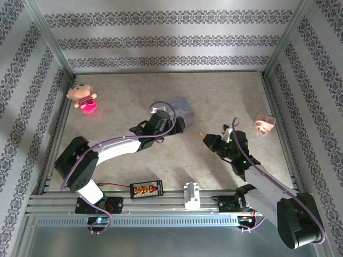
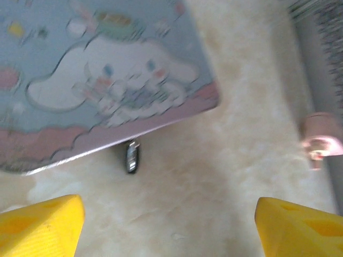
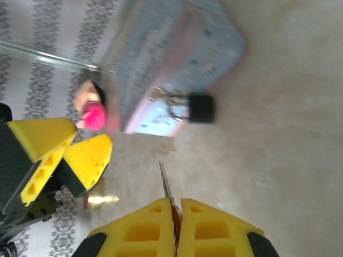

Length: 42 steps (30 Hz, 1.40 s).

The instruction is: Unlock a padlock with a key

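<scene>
1. Patterned walls (image 1: 161, 40) close in a pale, marbled bench (image 1: 230, 91); a pale blue tin (image 2: 107, 80) with a cartoon lid lies near its middle.
2. My padlock (image 3: 199, 107) hangs at the front wall of that tin, its dark body out over the bench and its shackle caught at the tin's edge.
3. My right tool (image 3: 172, 203) is pinched tight on the key (image 3: 165, 181), blade pointing out ahead; my left tool (image 2: 169, 206) stands wide with nothing in it.
4. In my right wrist view the padlock lies ahead of the blade and slightly to the right; its long axis runs across my line of approach, shackle toward the tin and body away from it. I cannot see the keyhole; I judge it sits at the body's far end, so the blade must turn to line up.
5. My left tool is hovering well above the tin; it looks best placed to steady the body.
6. Room is tight on the tin side, with my left fingers close by; open bench lies on the other side; a doll (image 1: 83, 96) and a pink toy (image 1: 263, 123) sit well apart.
</scene>
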Available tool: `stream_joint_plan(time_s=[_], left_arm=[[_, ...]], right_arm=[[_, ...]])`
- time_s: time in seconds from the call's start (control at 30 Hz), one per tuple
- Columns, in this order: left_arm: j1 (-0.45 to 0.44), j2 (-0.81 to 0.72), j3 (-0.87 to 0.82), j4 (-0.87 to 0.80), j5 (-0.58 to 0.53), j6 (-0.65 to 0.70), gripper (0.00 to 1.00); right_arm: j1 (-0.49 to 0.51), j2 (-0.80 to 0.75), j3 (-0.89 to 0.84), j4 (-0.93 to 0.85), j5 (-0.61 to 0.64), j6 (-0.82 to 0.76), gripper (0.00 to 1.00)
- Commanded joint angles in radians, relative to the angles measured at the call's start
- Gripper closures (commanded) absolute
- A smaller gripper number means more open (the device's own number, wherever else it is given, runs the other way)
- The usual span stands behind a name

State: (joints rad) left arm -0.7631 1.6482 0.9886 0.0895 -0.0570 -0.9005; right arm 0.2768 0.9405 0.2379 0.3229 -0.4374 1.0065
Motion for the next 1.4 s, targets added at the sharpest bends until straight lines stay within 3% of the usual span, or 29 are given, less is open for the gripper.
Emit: stream_joint_plan(time_s=[0.0, 0.2, 0.4, 0.6, 0.73, 0.9, 1.07, 1.37], left_arm=[[-0.048, 0.032, 0.011, -0.065, -0.137, -0.060, 0.18], [-0.104, 0.121, 0.030, -0.052, -0.265, -0.115, 0.34], [-0.127, 0.224, 0.015, 0.147, -0.270, -0.104, 0.43], [-0.128, 0.306, 0.054, 0.244, -0.307, -0.034, 0.50], [-0.127, 0.337, 0.086, 0.258, -0.311, -0.008, 0.50], [-0.115, 0.376, 0.172, 0.108, -0.370, -0.015, 0.38], [-0.076, 0.377, 0.199, 0.012, -0.408, 0.009, 0.36], [-0.006, 0.365, 0.249, -0.118, -0.450, 0.093, 0.24]], right_arm=[[-0.005, -0.024, -0.032, -0.025, 0.043, -0.013, 1.00], [-0.008, -0.024, -0.046, -0.035, 0.065, -0.025, 1.00], [-0.011, 0.007, -0.040, -0.025, 0.062, -0.038, 1.00], [-0.013, 0.012, -0.028, -0.015, 0.051, -0.049, 1.00], [-0.014, 0.009, -0.025, -0.014, 0.052, -0.054, 1.00], [-0.016, 0.009, -0.023, -0.010, 0.051, -0.054, 1.00], [-0.021, 0.009, -0.016, -0.011, 0.042, -0.056, 1.00], [-0.029, 0.015, -0.011, -0.006, 0.039, -0.057, 1.00]])
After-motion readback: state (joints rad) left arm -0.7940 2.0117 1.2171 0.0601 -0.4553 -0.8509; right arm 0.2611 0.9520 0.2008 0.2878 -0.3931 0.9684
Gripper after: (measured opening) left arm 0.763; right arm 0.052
